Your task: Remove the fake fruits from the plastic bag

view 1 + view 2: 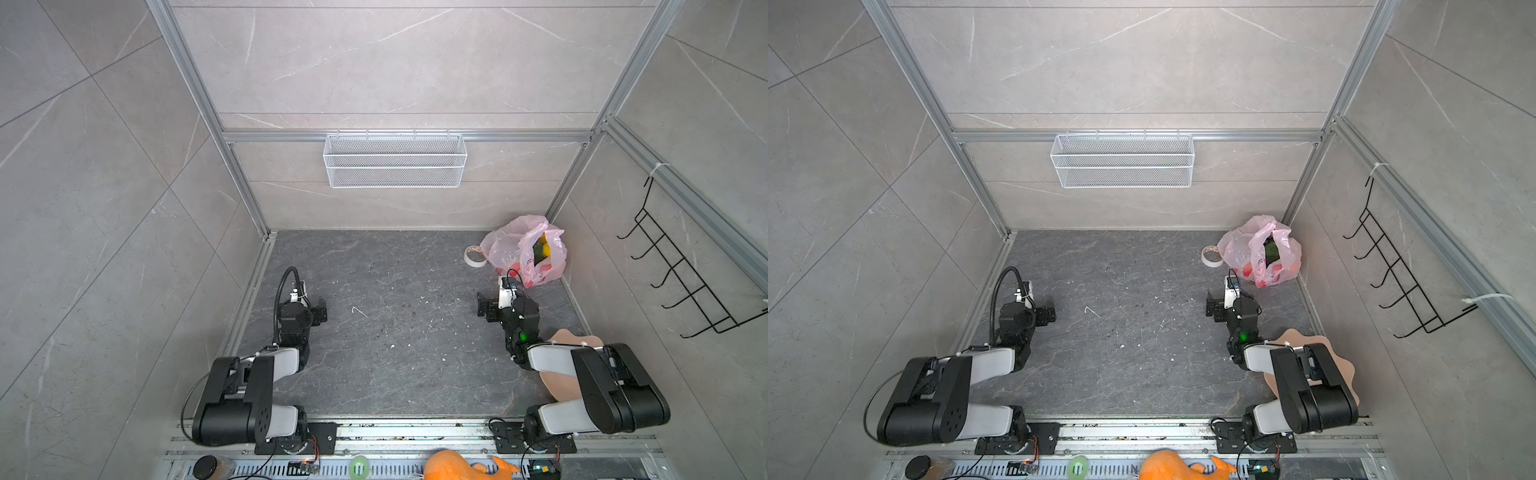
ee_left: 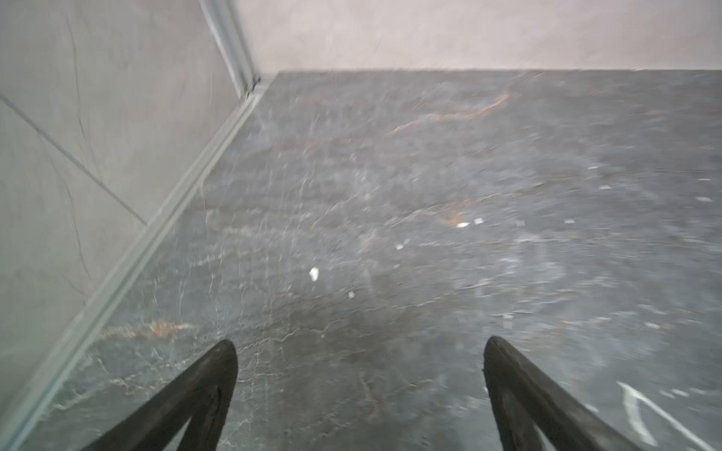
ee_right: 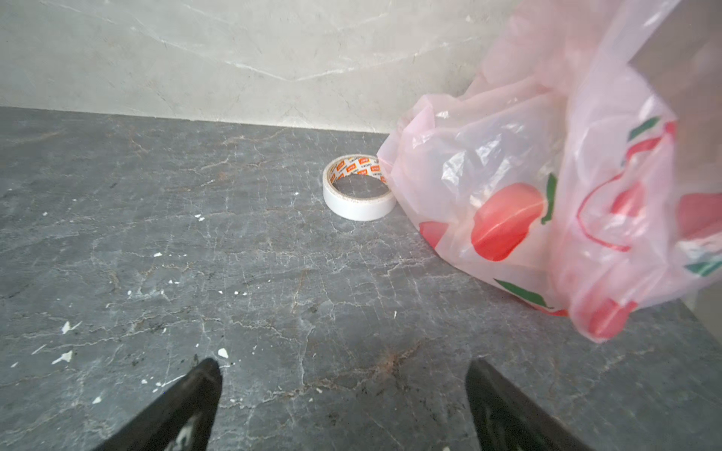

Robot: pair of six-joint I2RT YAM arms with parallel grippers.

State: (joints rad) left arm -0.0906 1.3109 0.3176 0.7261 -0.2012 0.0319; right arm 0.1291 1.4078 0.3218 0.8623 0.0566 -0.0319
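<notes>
Pink, thin and crinkly, the translucent plastic carrier bag (image 1: 505, 253) stands in the far right corner of the dark grey marbled tabletop (image 1: 395, 332) in both top views. Its mouth is a slit running roughly near to far and gaping upward. Small yellow and green plastic fake fruits (image 1: 543, 248) show inside it, and none lies out on the table. A white roll of tape (image 1: 475, 255) sits just beside the bag's left flank. The black-and-white right arm (image 1: 519, 316) is parked just near of the bag, while the matching left arm (image 1: 295, 316) is well apart on the left side. The right arm looks the better placed for the first reach.

From the left wrist, in a blurred picture, the left gripper (image 2: 359, 347) has its jaws spread wide and empty over bare tabletop by the left wall, with no bag in sight.

From the right wrist, the right gripper (image 3: 344, 367) is equally wide and holds nothing. The bag lies far and to the right of it, showing its red and green printed side, not its mouth. Any reach would likely have to swing right and come in over the top.
</notes>
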